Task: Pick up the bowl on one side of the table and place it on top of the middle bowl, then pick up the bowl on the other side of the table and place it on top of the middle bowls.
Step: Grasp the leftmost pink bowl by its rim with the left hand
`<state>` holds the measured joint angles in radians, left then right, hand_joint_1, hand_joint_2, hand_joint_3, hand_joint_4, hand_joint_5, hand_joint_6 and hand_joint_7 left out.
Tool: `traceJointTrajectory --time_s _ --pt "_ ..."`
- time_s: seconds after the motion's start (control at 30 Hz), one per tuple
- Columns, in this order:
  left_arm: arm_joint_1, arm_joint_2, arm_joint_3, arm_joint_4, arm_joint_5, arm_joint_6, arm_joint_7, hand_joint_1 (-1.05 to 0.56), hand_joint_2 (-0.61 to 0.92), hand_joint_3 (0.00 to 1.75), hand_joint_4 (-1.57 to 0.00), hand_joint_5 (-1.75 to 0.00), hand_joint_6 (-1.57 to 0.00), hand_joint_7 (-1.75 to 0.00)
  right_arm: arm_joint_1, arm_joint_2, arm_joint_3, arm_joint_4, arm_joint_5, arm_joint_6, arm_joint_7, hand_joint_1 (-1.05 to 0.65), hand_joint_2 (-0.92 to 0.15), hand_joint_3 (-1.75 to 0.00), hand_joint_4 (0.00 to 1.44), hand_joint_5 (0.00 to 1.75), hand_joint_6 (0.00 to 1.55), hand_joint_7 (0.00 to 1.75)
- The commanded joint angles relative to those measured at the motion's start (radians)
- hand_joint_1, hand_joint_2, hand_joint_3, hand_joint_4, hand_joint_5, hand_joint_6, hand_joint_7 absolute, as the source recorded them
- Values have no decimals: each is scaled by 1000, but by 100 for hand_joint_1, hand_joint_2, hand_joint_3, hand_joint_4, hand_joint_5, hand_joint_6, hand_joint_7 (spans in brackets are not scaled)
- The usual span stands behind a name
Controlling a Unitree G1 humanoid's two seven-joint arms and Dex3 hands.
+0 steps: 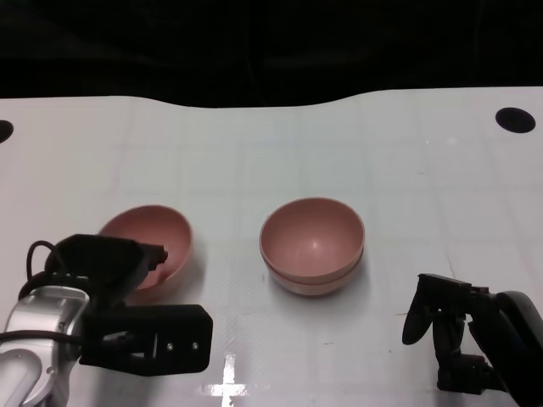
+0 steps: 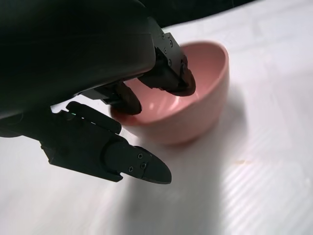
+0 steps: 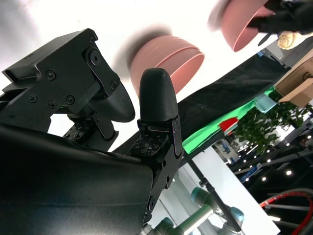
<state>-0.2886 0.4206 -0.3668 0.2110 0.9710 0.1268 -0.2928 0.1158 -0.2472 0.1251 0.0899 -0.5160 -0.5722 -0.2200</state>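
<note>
Bowls in pink sit on the white surface point(image 1: 424, 186). The middle bowls point(image 1: 312, 246) are already a stack of two, one nested in the other, standing upright well ahead and to the inner side of the right robot hand point(image 1: 450, 335). That robot hand rests low near the surface edge, holding nothing; the right wrist view shows its fingers point(image 3: 157, 95) apart with open space between them and the stack point(image 3: 168, 61) beyond. The side bowl point(image 1: 153, 246) lies tipped, its opening turned away from the middle stack, right at the left robot hand point(image 1: 127, 280). In the left wrist view, two upper fingers point(image 2: 171, 73) reach over the rim into the bowl point(image 2: 195, 98), while the lower finger point(image 2: 127, 161) stays outside, below the bowl wall and apart from it. Whether the grip is actually closed on the bowl, I cannot tell.
</note>
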Motion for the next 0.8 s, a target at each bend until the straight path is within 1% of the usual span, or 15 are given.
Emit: traceJointTrajectory --time_s 0.03,0.23,0.27,0.3,0.33,0.37,0.4,0.5,0.8 --pt "-21 18 -14 27 -5 -1 25 -51 92 2 -57 -20 -50 -1 3 -4 -3 -14 0 4 -4 -6 -15 -165 96 175 80 159" --pt "-25 23 -23 32 -13 2 33 -51 92 3 -57 -19 -50 -1 3 -3 -4 -14 -1 4 -3 -7 -15 -164 96 175 81 158" --pt "-30 22 -22 57 -30 -29 56 -51 92 3 -57 -19 -50 -1 2 -3 -4 -17 -1 6 -2 -7 -15 -164 96 175 81 158" --pt "-34 23 -21 77 -43 -53 74 -43 92 5 -63 -57 -61 -2 2 -2 -3 -18 -1 8 -1 -7 -15 -164 96 175 81 158" --pt "-38 24 -22 92 -53 -71 88 -40 92 6 -60 -79 -65 -2 1 -2 -3 -20 -1 9 0 -7 -15 -164 96 175 81 158" --pt "-41 25 -23 103 -61 -82 98 -39 92 6 -58 -92 -67 -2 1 -2 -3 -21 -1 10 0 -7 -16 -164 95 175 81 158" --pt "-43 26 -24 108 -63 -87 102 -38 92 7 -57 -97 -68 -1 2 -2 -3 -21 -1 10 0 -7 -16 -164 95 175 81 158" --pt "-46 28 -27 117 -70 -94 111 -38 92 7 -56 -102 -69 -1 2 -2 -3 -22 -1 11 1 -7 -16 -163 95 175 81 157" --pt "-50 31 -31 123 -75 -97 115 -37 92 7 -55 -104 -69 -1 2 -3 -2 -24 -1 13 0 -7 -17 -163 95 175 82 157"
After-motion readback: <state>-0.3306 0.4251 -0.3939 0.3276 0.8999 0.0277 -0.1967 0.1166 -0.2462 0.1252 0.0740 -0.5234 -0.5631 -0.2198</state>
